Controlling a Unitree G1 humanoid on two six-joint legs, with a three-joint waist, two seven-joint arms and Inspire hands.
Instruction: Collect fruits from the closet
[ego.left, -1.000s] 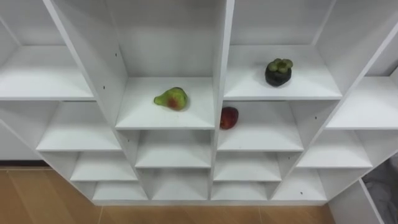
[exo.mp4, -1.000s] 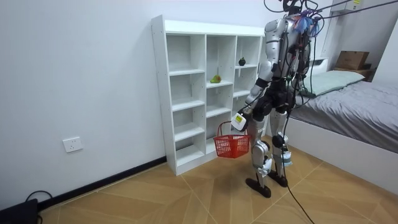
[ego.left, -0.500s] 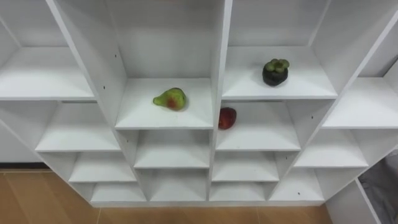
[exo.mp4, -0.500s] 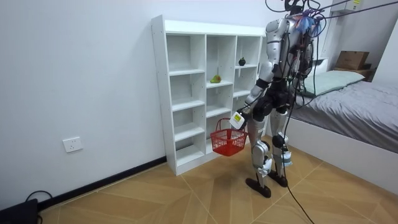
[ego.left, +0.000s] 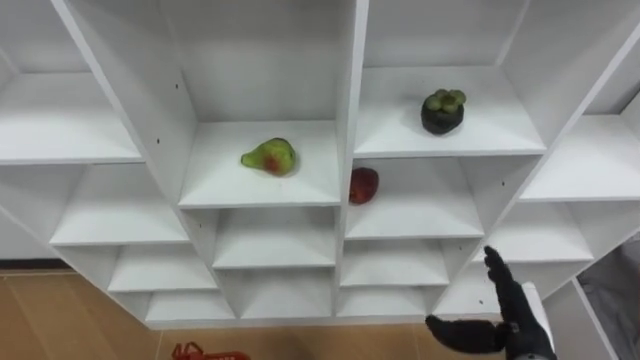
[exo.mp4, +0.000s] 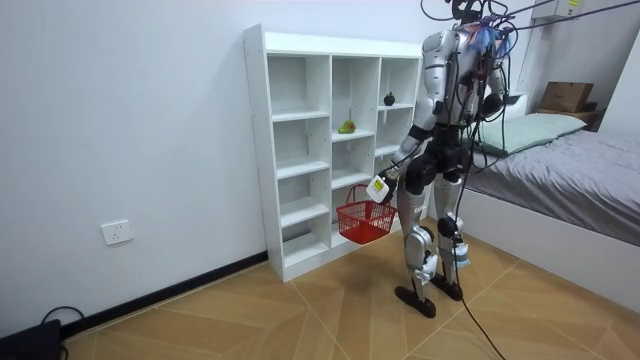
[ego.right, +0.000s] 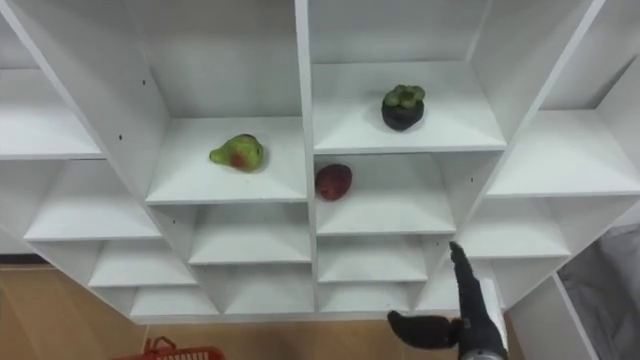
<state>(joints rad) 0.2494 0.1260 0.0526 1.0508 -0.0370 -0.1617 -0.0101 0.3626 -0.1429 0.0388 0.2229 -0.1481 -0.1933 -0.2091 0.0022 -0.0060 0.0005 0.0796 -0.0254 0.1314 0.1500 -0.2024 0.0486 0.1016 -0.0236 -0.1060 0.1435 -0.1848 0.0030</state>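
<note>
The left hand (exo.mp4: 378, 189), fingers curled, carries the red basket (exo.mp4: 362, 222) low (ready for fruit) while the right hand (ego.left: 510, 320), fingers straight and empty, hovers below the red fruit (ego.left: 364, 185).

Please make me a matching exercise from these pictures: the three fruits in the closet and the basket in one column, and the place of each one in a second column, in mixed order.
Things:
1. green pear
2. red fruit
3. dark fruit
4. red basket

Places:
A. hanging from the left hand
B. on the shelf just below the dark fruit
C. on a shelf to the left of the other two fruits
D. on the highest shelf that holds a fruit

Pairs: 1-C, 2-B, 3-D, 4-A
</note>
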